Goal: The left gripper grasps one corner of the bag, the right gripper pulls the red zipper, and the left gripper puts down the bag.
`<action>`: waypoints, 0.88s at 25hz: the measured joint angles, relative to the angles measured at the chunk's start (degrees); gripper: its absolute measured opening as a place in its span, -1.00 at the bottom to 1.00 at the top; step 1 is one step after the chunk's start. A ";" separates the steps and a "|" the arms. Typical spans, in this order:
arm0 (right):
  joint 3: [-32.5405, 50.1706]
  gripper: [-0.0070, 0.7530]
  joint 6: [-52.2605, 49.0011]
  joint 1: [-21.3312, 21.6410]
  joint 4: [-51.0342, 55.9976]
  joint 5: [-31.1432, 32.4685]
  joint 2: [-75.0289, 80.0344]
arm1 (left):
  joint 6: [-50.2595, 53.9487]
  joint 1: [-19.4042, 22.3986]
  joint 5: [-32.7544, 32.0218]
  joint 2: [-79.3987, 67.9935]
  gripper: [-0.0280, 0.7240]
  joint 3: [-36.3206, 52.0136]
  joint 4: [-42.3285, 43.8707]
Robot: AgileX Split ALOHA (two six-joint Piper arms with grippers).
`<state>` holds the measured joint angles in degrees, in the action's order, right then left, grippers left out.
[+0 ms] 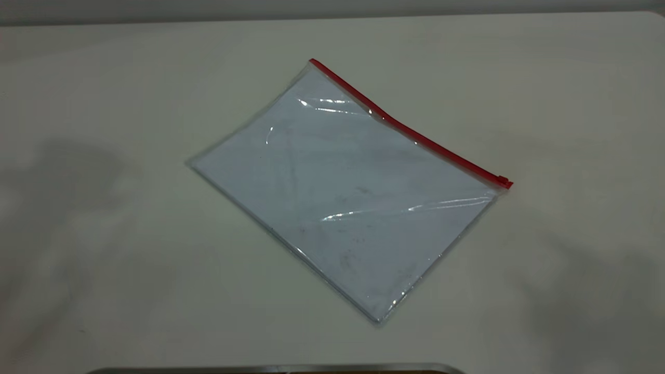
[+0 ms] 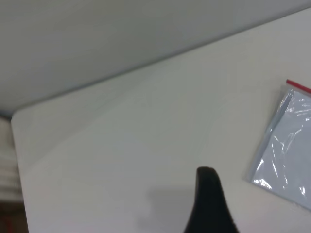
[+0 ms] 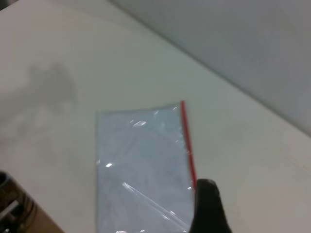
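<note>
Bag (image 1: 343, 197) flat on the table (image 1: 104, 259), nothing gripping it yet, and neither hand shows in the exterior view. From my left hand (image 2: 210, 204) the bag sits off ahead, well apart; only one dark finger shows, so I cannot tell its opening. My right hand (image 3: 208, 206) hangs well above the red zipper (image 1: 410, 132); opening unclear too. Risks: thin plastic hugging the table, so the corner of the bag (image 1: 313, 63) may slip the pinch; the slider (image 1: 503, 182) is tiny, easy to miss.
</note>
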<state>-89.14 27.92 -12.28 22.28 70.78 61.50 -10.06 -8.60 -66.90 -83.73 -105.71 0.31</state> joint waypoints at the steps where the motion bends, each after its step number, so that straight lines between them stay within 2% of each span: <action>1: 1.39 0.46 0.00 0.00 0.86 0.00 -1.90 | 1.11 0.00 0.00 2.40 0.64 2.61 0.24; 6: 12.90 0.46 0.00 0.00 2.80 0.00 -13.86 | 5.32 0.00 0.00 15.83 0.64 17.03 0.24; 12: 30.67 0.45 -0.44 0.00 3.34 0.00 -31.63 | 6.13 0.00 0.00 33.34 0.64 36.87 0.38; 22: 54.96 0.39 -3.51 0.00 1.91 -1.12 -56.10 | 7.33 0.00 0.00 56.62 0.64 59.53 0.43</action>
<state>-34.19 24.42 -12.28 24.19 69.65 5.39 -2.73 -8.60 -66.90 -27.10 -46.18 0.74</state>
